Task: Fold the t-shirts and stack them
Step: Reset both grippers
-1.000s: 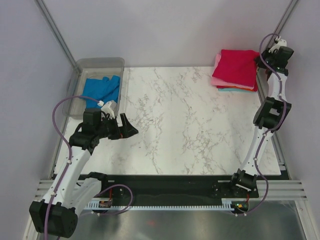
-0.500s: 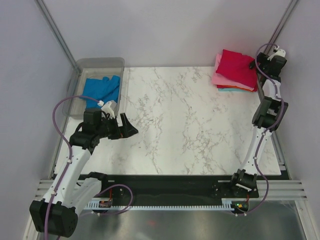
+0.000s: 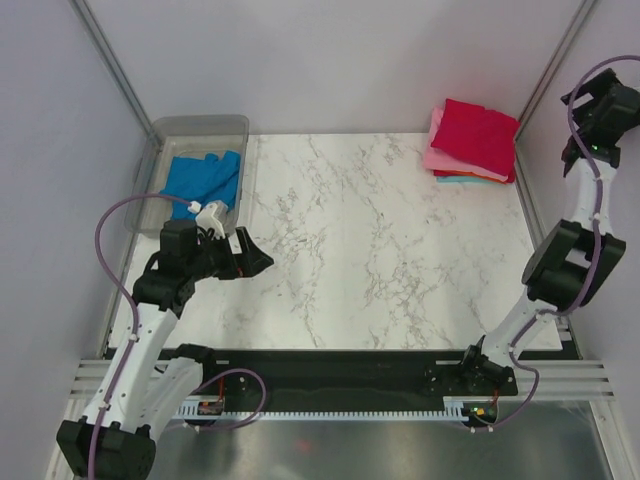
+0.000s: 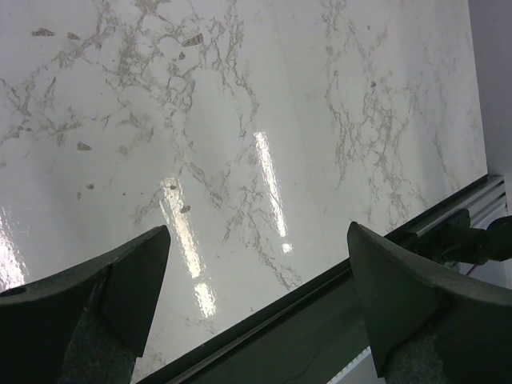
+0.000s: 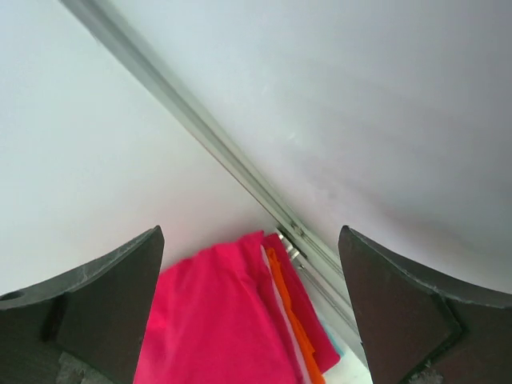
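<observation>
Blue t-shirt [image 3: 203, 180] lies bunched in the clear tub [image 3: 200, 124] at far left of the table [image 3: 400, 250]. No clear long axis to it; the tub runs near-to-far. Left gripper [image 3: 250, 258] is much the nearer: just beside the tub's near-right corner, but pointing right, so shirt sits behind & left of it. Jaws spread wide, nothing held. Red shirt [image 3: 478, 137] tops the folded ones, far-right corner. Right gripper [image 3: 590, 95] is up high, right of them, likewise wide & empty. Right wrist cam shows an orange edge [image 5: 292, 320] under the red; top cam shows pink + teal edges. Left wrist cam: bare marble, no cloth.
</observation>
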Controlling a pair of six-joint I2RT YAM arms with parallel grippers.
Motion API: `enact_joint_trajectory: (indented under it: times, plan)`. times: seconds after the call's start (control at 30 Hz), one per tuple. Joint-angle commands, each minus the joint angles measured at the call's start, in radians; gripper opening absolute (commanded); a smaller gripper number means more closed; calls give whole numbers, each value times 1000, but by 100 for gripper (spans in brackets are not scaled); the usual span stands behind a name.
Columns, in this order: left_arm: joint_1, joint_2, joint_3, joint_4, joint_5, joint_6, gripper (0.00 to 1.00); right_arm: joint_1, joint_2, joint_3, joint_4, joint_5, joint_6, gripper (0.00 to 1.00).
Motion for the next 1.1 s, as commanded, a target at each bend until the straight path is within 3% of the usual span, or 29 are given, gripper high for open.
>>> enact_joint_trajectory:
  times: [0.0,0.1,0.27,0.37,0.4,0.63,0.8,1.07]
  plan:
    - [9,-23,-1,30,-7,-11,100,-64,-229,-149,76,57,157,98]
    - [11,-26,-2,31,-7,-12,100,-29,-378,-287,11,-51,202,98]
    - [12,-26,-1,31,2,-11,100,243,-691,-628,-92,-40,180,98]
    - [11,-26,-1,31,6,-11,100,516,-839,-816,-128,25,162,98]
    - [11,-23,-1,31,10,-11,100,658,-867,-859,-138,47,163,98]
    - [11,-23,-1,30,10,-11,100,1161,-1063,-1237,-143,243,370,98]
    - [11,-34,-4,30,-12,-16,100,1524,-1041,-1333,-163,473,475,98]
    - [11,-34,-2,25,-24,-16,100,1684,-800,-1300,-63,556,430,98]
